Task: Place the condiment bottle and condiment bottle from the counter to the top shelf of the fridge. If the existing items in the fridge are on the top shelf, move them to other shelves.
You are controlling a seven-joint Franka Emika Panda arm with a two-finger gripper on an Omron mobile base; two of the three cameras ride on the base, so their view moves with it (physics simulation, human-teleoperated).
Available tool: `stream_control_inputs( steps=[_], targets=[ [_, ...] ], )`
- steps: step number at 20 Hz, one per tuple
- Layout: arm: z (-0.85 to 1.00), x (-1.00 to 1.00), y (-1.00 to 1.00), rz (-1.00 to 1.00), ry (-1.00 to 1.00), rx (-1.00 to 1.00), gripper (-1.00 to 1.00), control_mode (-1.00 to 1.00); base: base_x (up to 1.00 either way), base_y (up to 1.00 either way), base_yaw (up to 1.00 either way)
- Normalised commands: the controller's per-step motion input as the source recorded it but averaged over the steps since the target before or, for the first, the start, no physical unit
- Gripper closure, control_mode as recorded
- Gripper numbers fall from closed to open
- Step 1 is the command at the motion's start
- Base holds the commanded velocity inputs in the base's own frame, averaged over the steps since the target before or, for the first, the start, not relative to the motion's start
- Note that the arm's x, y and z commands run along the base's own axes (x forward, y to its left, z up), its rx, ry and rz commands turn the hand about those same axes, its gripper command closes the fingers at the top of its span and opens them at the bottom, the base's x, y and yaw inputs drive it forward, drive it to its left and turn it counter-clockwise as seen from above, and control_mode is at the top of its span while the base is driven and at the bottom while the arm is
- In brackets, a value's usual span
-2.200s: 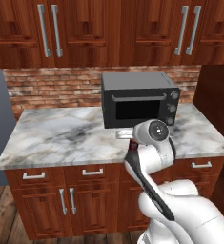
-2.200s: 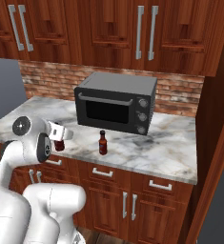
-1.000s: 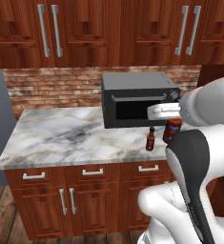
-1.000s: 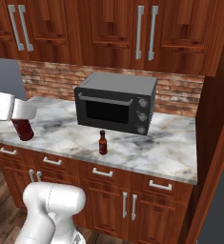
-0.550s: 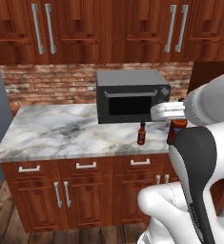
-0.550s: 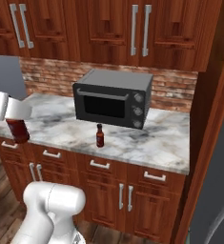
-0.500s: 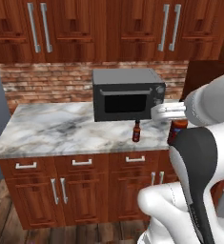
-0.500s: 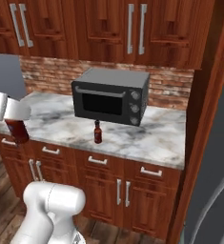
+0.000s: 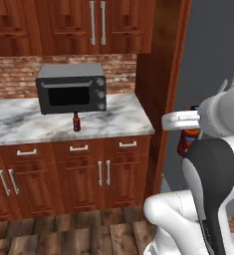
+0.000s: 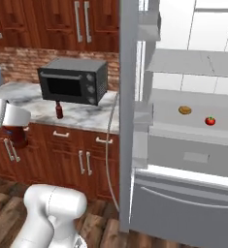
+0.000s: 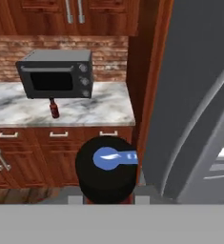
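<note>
Left of the gripper (image 10: 8,119), in the right base view, nothing of the task stands. The gripper is clenched on the held condiment bottle (image 10: 18,137), which hangs roughly upright below the hand, base down. In the hand view its dark cap (image 11: 106,169) faces the camera and bears a blue mark; no letters can be read on it.

Right of the gripper and farther back, the second condiment bottle (image 10: 59,110) stands upright on the counter (image 10: 86,116), just in front of the black microwave (image 10: 73,80). No brand or label text is legible on either.

Farther right, the open fridge door (image 10: 127,111) stands edge-on between the gripper and the fridge (image 10: 183,29) interior. Beyond it, the top shelf (image 10: 193,63) lies to the right of the gripper and above it. The bun (image 10: 185,110) and the tomato (image 10: 210,120) rest on the deeper shelf (image 10: 173,121) below, apart from each other, so no relocation appears necessary.

The controlling relation: the target shelf is well apart from the held bottle, to the right and higher, with the door edge intervening. The coming move probably requires travel around that edge, then a lift, keeping the bottle's long axis vertical. One bottle appears in transit; the other is not yet collected.
</note>
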Motion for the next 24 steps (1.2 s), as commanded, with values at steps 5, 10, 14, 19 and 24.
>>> stream_control_inputs(
  steps=[5, 10, 14, 19, 24],
  targets=[
    [0.0, 0.0, 0.0, 0.0, 0.0, 0.0, 1.0, 1.0, -0.5, -1.0, -0.16],
    [0.0, 0.0, 0.0, 0.0, 0.0, 0.0, 1.0, 1.0, -0.69, -1.0, -0.07],
    [0.0, 0.0, 0.0, 0.0, 0.0, 0.0, 1.0, 1.0, -0.17, -0.99, 0.0],
    [0.0, 0.0, 0.0, 0.0, 0.0, 0.0, 1.0, 1.0, 0.72, -0.31, 0.03],
    [0.0, 0.0, 0.0, 0.0, 0.0, 0.0, 1.0, 1.0, 0.9, 0.0, 0.02]
  ],
)
